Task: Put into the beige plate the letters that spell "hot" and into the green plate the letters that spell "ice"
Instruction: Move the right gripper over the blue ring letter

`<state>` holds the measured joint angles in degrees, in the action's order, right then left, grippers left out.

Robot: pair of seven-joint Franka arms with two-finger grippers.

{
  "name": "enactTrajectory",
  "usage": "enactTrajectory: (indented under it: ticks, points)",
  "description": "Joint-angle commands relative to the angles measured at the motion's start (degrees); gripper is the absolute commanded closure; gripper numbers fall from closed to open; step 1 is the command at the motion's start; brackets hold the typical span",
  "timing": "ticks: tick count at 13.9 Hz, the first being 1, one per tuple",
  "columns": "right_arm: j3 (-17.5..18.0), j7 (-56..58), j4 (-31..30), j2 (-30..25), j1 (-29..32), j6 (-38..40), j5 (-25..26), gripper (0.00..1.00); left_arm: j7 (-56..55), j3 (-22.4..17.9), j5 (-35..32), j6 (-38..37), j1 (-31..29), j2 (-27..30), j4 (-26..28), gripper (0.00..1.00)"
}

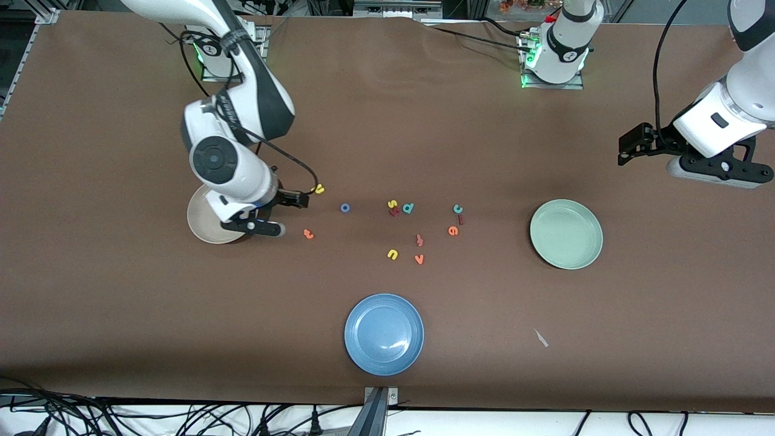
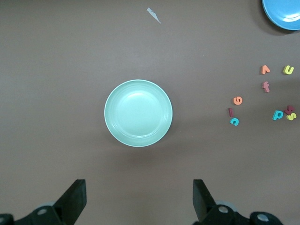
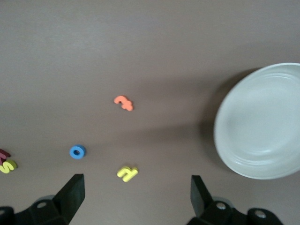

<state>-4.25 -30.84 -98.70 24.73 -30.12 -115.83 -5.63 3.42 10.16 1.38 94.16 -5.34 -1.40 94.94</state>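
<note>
Three round plates sat on the table: one beige plate point(image 1: 200, 223), one green plate point(image 1: 566, 234) and one blue plate point(image 1: 384, 333). Twelve small foam letters lay between them. Three were yellow: the yellow h point(image 1: 317, 189), the yellow s point(image 1: 392, 204) and the yellow u point(image 1: 392, 254). Three were orange: the orange t point(image 1: 309, 234), the orange e point(image 1: 453, 231) and the orange v point(image 1: 419, 259). Two were teal: the teal c point(image 1: 458, 209) and the teal d point(image 1: 408, 208). One was the blue o point(image 1: 345, 208). Three were red: the dark red i point(image 1: 461, 220), the red f point(image 1: 419, 240) and one half-hidden red letter point(image 1: 395, 212) touching the s, too covered to read. One pale scrap point(image 1: 540, 338) lay alone.
</note>
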Motion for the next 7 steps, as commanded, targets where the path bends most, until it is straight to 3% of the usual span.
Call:
enactTrajectory:
  ticks: [1, 3, 7]
  points:
    - [-0.59, -4.29, -4.37, -0.12, -2.65, -7.27, -0.88, 0.0, -0.7, 0.21, -0.33, -1.43, 0.16, -0.88, -1.87, 0.0]
    - [-0.06, -5.72, -7.8, 0.05, -3.79, -12.55, -0.88, 0.0, -0.7, 0.21, -0.33, -1.43, 0.16, -0.88, -1.87, 0.0]
    - [2.66, -9.67, -8.35, 5.75, -6.26, -21.86, -0.88, 0.0, -0.7, 0.21, -0.33, -1.43, 0.16, -0.88, -1.87, 0.0]
